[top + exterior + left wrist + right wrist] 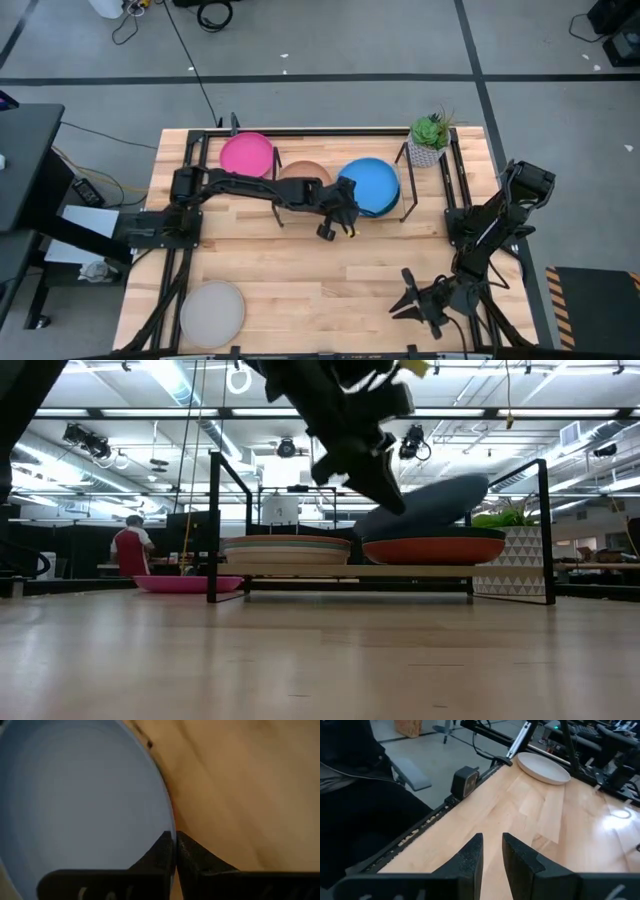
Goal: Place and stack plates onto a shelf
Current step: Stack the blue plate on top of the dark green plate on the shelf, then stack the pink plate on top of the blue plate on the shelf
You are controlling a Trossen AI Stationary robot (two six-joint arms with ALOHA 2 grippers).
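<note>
Left gripper [338,226]: reached across the table, at the near edge of the blue plate [371,185]. The left wrist view shows its fingers [162,855] pinched on that plate's rim. In the low view the blue plate is tilted, its gripper-side edge low, down by the pile under it, the far edge raised.

Shelf [428,221]: black rod frame with a light wood board, directly beyond the left gripper. It carries two piles of plates.

Pile under the blue plate: a dark plate over an orange plate [430,550] shows in the low view.

Second pile, just beside the left gripper on the arm's own side: a tan plate [298,172] on top. From the side I can see paler plates beneath it, but cannot tell their colours one by one.

Magenta plate [246,154]: lying on the table outside the shelf frame, beyond the tan pile from the left gripper.

Grey plate [212,311]: alone near the table's front corner, well apart from the left gripper and far across the table from the right one.

Potted plant [430,139]: at the shelf's end past the blue plate.

Right gripper [420,298]: low over bare tabletop near the front edge, well apart from the shelf. Its fingers stand slightly apart, gripping nothing.

A person in a red top [129,547] is seated in the room behind.
</note>
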